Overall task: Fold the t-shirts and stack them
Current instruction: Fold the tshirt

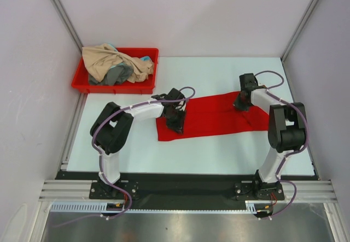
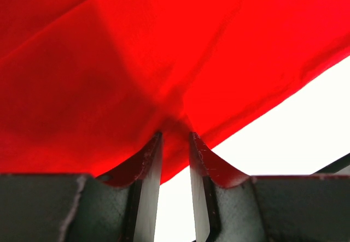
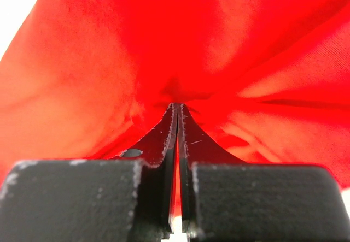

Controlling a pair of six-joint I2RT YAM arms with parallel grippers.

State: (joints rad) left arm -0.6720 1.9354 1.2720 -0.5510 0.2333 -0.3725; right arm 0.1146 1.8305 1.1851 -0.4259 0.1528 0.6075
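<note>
The red t-shirt (image 1: 219, 119) lies as a long band across the middle of the white table. My left gripper (image 1: 176, 121) is at its left end and my right gripper (image 1: 240, 104) is on the cloth in from its far edge toward the right. In the left wrist view the left gripper (image 2: 176, 134) has a fold of the red t-shirt (image 2: 136, 62) bunched between its tips, with the jaws partly apart around it. In the right wrist view the right gripper (image 3: 178, 105) is shut tight on the red t-shirt (image 3: 136, 51), and creases run out from the pinch. A beige t-shirt (image 1: 109, 59), a grey one (image 1: 115, 77) and a light blue one (image 1: 146, 60) lie crumpled together.
The crumpled shirts sit in a red plastic tray (image 1: 112, 88) at the back left corner. White walls with metal posts close in the table on three sides. A black base rail (image 1: 180, 190) runs along the near edge under both arms.
</note>
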